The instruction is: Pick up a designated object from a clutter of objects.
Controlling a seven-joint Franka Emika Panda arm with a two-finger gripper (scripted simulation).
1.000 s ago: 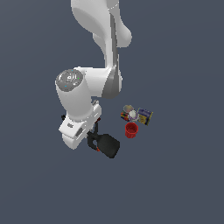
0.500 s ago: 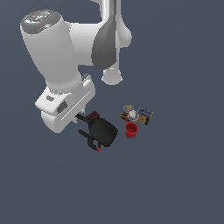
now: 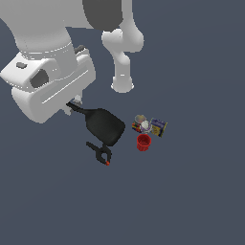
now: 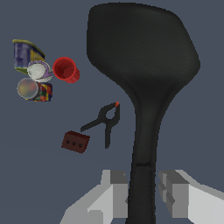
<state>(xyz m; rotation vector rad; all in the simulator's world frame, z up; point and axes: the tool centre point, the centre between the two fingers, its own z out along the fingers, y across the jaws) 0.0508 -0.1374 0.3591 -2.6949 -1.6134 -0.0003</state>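
Clearly the pale blocky fingers (image 4: pixel 119 192) clench the thin handle of the matte black spatula (image 4: pixel 142 65), its broad rounded blade lifted above the plain dark grey-blue tabletop (image 3: pixel 191 191). Below lie the black clamp (image 4: pixel 105 122), holed dark red block (image 4: pixel 75 141), red cup (image 4: pixel 65 70), cans (image 4: pixel 38 71) and blue-yellow box (image 4: pixel 24 53).

Colours on a slate-blue ground

The spatula (image 4: pixel 144 65) is matt black all over — handle and blade alike — and the gripper (image 4: pixel 146 199) is white with grey finger pads (image 4: pixel 117 192). The clamp (image 4: pixel 106 122) is black with red tips. The block (image 4: pixel 75 141) is dark red, the cup (image 4: pixel 65 70) bright red, the box (image 4: pixel 25 54) blue and yellow — 2 cans (image 4: pixel 35 81) have pale tops, 1 with a multicoloured label.
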